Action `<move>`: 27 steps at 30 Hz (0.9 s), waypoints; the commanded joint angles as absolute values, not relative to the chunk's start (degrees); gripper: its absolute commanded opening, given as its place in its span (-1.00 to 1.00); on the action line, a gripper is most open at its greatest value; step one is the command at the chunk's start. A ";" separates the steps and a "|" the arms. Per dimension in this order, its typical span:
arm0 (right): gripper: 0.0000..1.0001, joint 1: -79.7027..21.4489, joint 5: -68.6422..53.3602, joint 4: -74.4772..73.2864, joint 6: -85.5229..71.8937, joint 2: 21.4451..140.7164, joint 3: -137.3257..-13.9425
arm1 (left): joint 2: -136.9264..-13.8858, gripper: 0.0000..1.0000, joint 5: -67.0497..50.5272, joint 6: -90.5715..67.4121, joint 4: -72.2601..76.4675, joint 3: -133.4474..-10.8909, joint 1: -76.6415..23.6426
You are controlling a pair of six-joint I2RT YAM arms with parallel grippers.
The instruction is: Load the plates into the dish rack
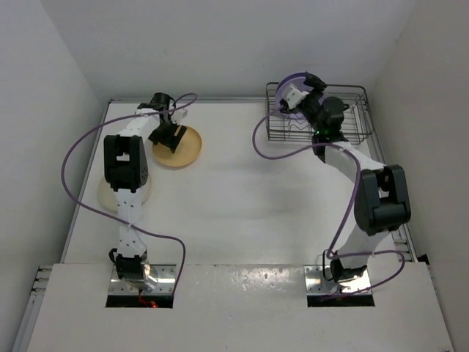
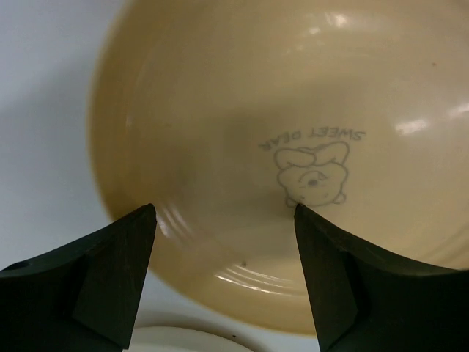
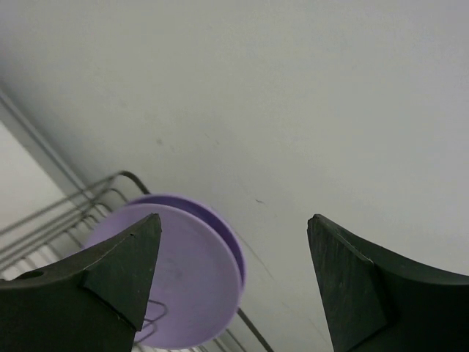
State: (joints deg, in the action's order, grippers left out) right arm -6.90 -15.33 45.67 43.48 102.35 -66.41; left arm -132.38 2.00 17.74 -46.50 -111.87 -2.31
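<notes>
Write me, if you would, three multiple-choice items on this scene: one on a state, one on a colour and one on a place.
1. How is the right gripper?
A. Shut on a plate
B. Open, holding nothing
C. Shut, holding nothing

2. What colour are the plates standing in the dish rack?
A. Purple
B. Cream-white
C. Orange-yellow

3. Where is the orange-yellow plate?
A. In the dish rack
B. On the table, under the left gripper
C. In the right gripper

Answers:
1 B: its fingers stand wide apart with nothing between them.
2 A: the right wrist view shows two purple ones upright among the wires.
3 B: the left wrist view looks down on it between the open fingers.
</notes>
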 commanded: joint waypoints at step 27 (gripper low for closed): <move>0.53 -15.38 -11.34 34.02 38.23 73.75 -44.91 | -137.20 0.51 0.70 11.87 -44.30 -117.87 6.32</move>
State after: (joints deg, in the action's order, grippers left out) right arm -15.14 -11.92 34.26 38.41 76.51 -45.19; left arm -133.97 -0.78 11.73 -42.26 -118.32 6.37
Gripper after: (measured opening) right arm 0.765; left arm 0.767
